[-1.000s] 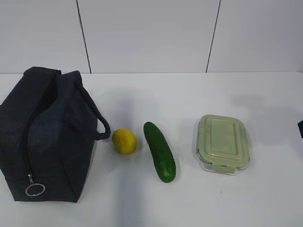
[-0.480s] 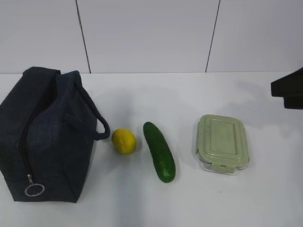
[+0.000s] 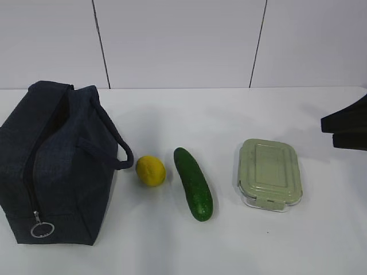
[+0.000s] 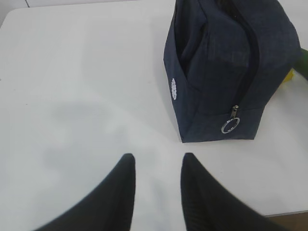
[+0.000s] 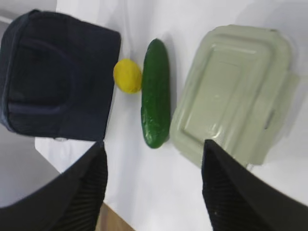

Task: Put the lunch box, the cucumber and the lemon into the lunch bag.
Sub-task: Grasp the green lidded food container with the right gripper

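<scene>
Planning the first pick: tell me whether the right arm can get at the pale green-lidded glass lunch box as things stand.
Probably yes. The right gripper hangs open off to the side of the pale green-lidded glass lunch box, nothing lies on the lid, and the dark green cucumber lies apart on the white table.

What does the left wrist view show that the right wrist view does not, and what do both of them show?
Only the left wrist view shows the left gripper, open over bare table, the round white logo on the side of the lunch bag, and the zipper's ring pull.

Only the right wrist view shows the right gripper, open and empty, the lunch box with its pale green lid, and the whole cucumber and lemon.

Both show the lunch bag and the white table.
</scene>
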Controlling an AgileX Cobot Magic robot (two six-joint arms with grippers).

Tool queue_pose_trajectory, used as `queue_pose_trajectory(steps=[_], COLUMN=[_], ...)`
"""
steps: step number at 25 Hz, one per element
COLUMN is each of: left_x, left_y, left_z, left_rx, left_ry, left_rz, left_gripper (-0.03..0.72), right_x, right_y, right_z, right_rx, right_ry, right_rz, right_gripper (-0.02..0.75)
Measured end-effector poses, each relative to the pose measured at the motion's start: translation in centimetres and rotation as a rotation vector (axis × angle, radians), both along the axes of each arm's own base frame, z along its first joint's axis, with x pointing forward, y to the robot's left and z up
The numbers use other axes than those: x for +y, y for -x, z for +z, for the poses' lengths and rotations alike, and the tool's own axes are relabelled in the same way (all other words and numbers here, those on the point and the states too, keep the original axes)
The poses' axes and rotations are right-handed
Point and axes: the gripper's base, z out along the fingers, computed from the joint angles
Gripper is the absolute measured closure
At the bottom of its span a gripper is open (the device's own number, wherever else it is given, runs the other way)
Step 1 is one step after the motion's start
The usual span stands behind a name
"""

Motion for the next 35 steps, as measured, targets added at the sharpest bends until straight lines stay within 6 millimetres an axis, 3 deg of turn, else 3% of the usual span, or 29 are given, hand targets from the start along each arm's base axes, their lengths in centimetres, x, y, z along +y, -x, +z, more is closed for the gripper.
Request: queue_pose_trajectory(steps=[6,10,13,29,35], left_x=[0.0,0.0,0.0,0.0,0.0], left_y=[0.0,0.0,0.0,0.0,0.0], left_z=[0.0,0.0,0.0,0.0,0.0], left_rx=[0.0,0.0,0.0,0.0,0.0], left_ry=[0.0,0.0,0.0,0.0,0.0], left_rz=[0.0,0.0,0.0,0.0,0.0], left_gripper=[0.449,0.449,0.449,0.449,0.449], right_x=[-3.0,-3.8,-4.0,-4.0,-4.1], right_y=[-1.7,-2.9,-3.3,-3.7,-4.0], right_z=[-3.9,-7.2,-8.6,-8.9,-10.3], right_rx=[0.092,0.186,0.229,0.243,0.261], right_ry=[-0.071,-0.105,-0.121,-0.165,-0.209], right_rz=[-0.087,-0.091,-0.1,-0.141,-0.167], right_gripper=[0.265,0.265,0.265,0.265,0.265])
